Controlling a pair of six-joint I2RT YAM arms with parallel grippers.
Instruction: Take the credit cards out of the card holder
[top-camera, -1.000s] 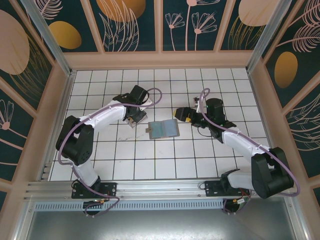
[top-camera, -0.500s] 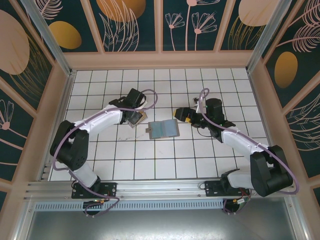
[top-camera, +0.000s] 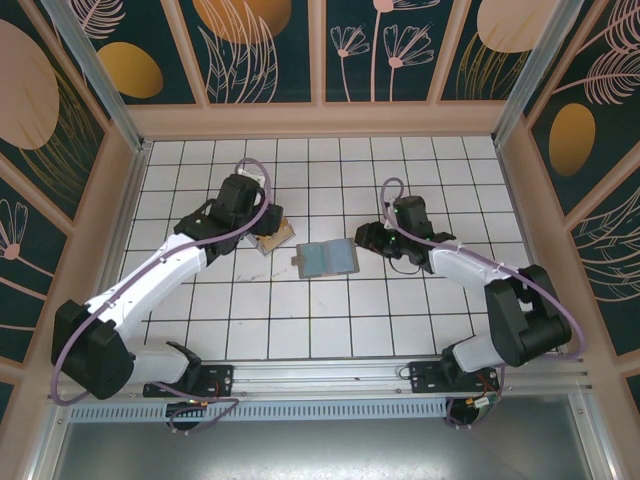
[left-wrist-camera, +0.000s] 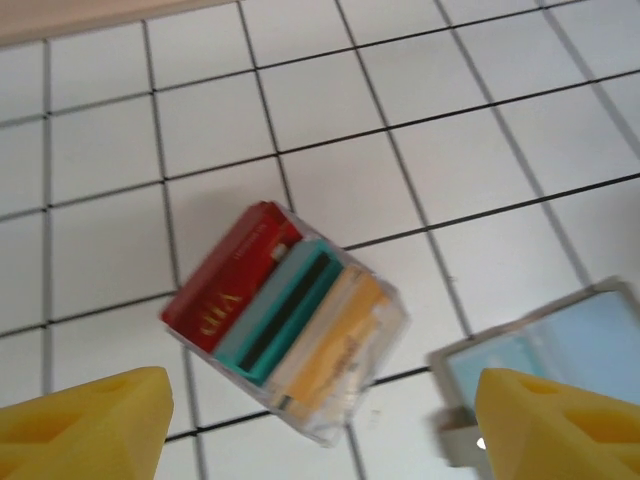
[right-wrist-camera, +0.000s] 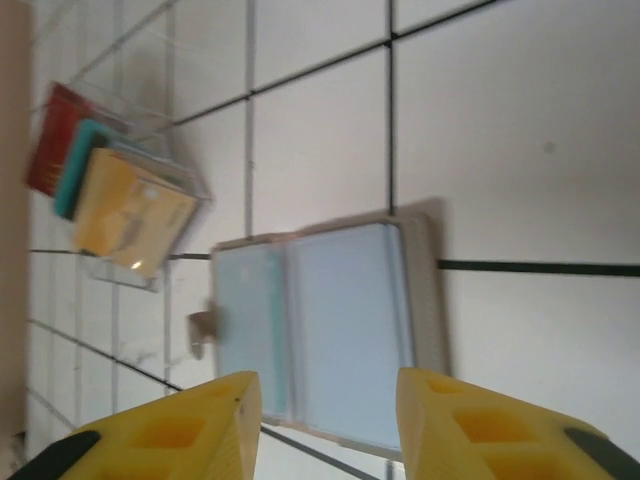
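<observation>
The credit cards (left-wrist-camera: 285, 310) stand in stepped rows on the tiles, red, teal and yellow-orange, inside a clear box. In the top view the credit cards (top-camera: 276, 238) sit just left of the open grey-blue card holder (top-camera: 328, 259). My left gripper (left-wrist-camera: 320, 440) hovers over the cards, open, with nothing between its yellow fingers; the card holder (left-wrist-camera: 560, 350) shows at its right. My right gripper (right-wrist-camera: 330, 430) hangs above the card holder (right-wrist-camera: 330, 325), jaws apart and holding nothing. The credit cards (right-wrist-camera: 110, 190) lie beyond it. From above, my left gripper (top-camera: 262, 222) and right gripper (top-camera: 362, 241) flank both things.
White tiled floor (top-camera: 300, 320) with wooden walls (top-camera: 320, 120) all round. A metal rail (top-camera: 320, 372) runs along the near edge by the arm bases.
My left gripper has opened off the cards and its arm has swung back to the left. The right gripper has come down to the holder's right edge and its jaws have narrowed.
</observation>
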